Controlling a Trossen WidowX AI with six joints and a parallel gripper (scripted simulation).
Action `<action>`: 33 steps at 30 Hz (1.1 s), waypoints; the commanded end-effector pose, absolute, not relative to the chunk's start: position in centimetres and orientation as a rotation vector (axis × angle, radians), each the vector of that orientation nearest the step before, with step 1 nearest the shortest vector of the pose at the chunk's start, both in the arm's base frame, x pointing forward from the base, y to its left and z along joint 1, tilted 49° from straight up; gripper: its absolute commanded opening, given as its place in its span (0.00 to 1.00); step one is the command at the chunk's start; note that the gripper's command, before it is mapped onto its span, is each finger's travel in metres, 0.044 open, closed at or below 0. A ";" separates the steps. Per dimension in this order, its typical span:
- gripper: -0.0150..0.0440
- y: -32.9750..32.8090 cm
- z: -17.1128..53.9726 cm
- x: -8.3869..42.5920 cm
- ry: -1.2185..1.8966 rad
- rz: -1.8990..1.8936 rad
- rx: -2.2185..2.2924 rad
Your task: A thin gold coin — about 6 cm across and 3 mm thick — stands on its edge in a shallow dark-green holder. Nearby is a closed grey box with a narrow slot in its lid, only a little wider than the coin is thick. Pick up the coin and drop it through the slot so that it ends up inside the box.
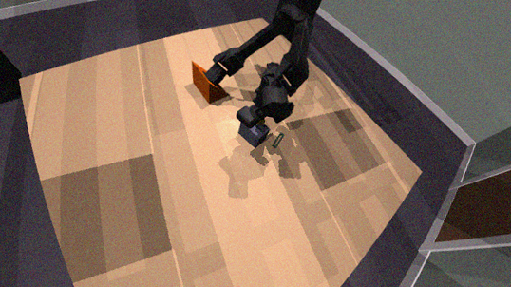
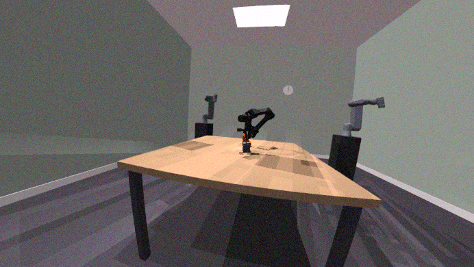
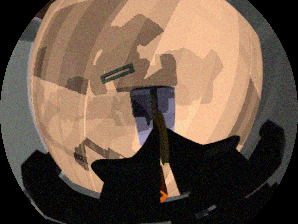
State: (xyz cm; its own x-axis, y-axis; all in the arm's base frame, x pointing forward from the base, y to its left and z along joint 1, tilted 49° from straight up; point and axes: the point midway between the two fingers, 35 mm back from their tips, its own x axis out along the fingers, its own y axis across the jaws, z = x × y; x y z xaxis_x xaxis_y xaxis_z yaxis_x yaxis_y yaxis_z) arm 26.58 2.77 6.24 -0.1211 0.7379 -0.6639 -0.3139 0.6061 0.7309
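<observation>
I am pinching the gold coin (image 3: 161,137) on its edge in my gripper (image 3: 161,163). The grey box (image 3: 150,102) is sitting right under it, with the coin's thin edge pointing down at the lid.

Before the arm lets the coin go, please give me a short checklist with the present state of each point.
1. Coin gripped: ok, the gripper is shut on it, edge-on between the fingers.
2. Holder vacated: ok, it lies beside the box with no coin in it.
3. Gripper over the grey box: ok, in the top view it hangs directly above the lid.
4. Coin in line with the slot: cannot tell, the coin hides the slot in the wrist view.
5. Coin tip already in the slot: cannot tell.
6. Orange wedge away from the box: ok, it stands apart, near the arm's base.
</observation>
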 end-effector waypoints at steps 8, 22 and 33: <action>0.25 3.2 5.9 26.5 1.429 0.937 0.391; 0.25 3.7 5.5 26.4 1.429 0.937 0.391; 0.39 3.7 5.4 26.4 1.428 0.936 0.387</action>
